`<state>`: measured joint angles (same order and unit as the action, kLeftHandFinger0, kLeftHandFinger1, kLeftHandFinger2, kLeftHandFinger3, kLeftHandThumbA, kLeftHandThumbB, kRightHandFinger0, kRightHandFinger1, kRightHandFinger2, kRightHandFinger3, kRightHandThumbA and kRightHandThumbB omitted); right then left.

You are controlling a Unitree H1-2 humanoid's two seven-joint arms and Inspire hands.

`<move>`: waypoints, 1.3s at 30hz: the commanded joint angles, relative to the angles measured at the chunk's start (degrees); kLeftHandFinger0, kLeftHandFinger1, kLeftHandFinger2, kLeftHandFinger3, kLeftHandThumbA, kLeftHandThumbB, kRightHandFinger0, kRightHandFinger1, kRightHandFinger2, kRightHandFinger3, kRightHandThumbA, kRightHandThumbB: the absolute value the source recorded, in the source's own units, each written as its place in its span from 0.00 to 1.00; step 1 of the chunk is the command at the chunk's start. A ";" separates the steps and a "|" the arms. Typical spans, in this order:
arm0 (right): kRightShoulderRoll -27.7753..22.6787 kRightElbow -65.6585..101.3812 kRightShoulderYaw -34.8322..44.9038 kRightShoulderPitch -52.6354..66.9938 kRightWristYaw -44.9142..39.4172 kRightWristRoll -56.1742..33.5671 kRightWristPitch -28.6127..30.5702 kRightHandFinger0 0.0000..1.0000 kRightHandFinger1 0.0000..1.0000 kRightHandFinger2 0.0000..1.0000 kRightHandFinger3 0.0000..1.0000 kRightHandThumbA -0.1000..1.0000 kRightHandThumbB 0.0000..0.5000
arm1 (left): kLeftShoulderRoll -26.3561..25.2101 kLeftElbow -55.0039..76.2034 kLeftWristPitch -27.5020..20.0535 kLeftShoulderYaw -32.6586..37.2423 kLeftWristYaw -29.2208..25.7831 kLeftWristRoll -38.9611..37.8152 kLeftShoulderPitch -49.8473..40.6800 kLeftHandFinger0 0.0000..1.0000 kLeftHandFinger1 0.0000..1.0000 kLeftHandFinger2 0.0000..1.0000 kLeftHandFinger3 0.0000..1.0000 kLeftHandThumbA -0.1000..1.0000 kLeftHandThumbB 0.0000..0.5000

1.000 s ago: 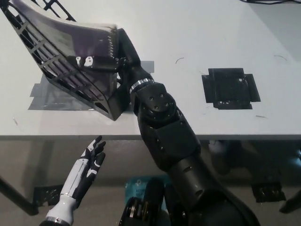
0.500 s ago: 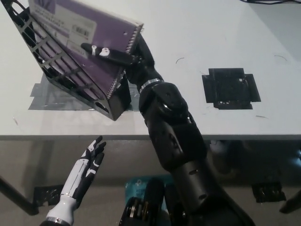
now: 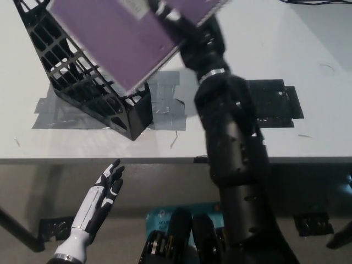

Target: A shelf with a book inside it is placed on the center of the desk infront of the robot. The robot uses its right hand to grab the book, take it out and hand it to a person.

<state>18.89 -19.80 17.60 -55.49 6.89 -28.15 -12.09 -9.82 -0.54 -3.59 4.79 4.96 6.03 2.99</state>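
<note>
The purple book (image 3: 124, 38) is held up in the air above the black lattice shelf (image 3: 82, 88), tilted, its flat cover facing the camera. My black right hand (image 3: 190, 25) is shut on the book's right edge, near the top of the picture. The shelf stands on the white desk (image 3: 308, 49) at the left, over grey tape. My white left hand (image 3: 102, 201) rests below the desk's front edge at the lower left, fingers apart and holding nothing.
A square of black tape (image 3: 275, 102) lies on the desk to the right of my arm. Grey tape strips (image 3: 165, 107) run under and beside the shelf. The desk's front edge crosses the picture at mid-height.
My right hand has lifted the book up and to the right, out of the shelf; the arm has straightened upward. The left hand has not moved.
</note>
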 commanded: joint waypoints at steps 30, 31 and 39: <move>-5.96 -10.60 19.13 -3.42 6.88 -20.68 3.34 0.00 0.00 0.00 0.10 1.00 0.00 | -0.58 1.24 -1.98 -1.09 -0.40 0.61 -1.69 1.00 1.00 1.00 1.00 0.94 0.61; -5.98 -13.42 19.44 -3.07 6.62 -20.48 4.66 0.00 0.00 0.00 0.12 0.97 0.00 | -0.49 0.98 -2.48 -1.18 -0.35 0.33 -1.77 1.00 1.00 1.00 1.00 0.94 0.62; -7.05 -23.78 17.72 -2.48 3.97 -17.79 9.81 0.00 0.00 0.00 0.12 1.00 0.00 | -0.48 1.79 -1.87 -1.46 0.00 0.04 -2.01 1.00 1.00 1.00 1.00 0.94 0.61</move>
<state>12.05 -40.47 36.73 -55.49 14.63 -46.98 -7.48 -9.82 -0.44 -3.78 3.76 4.92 6.20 1.00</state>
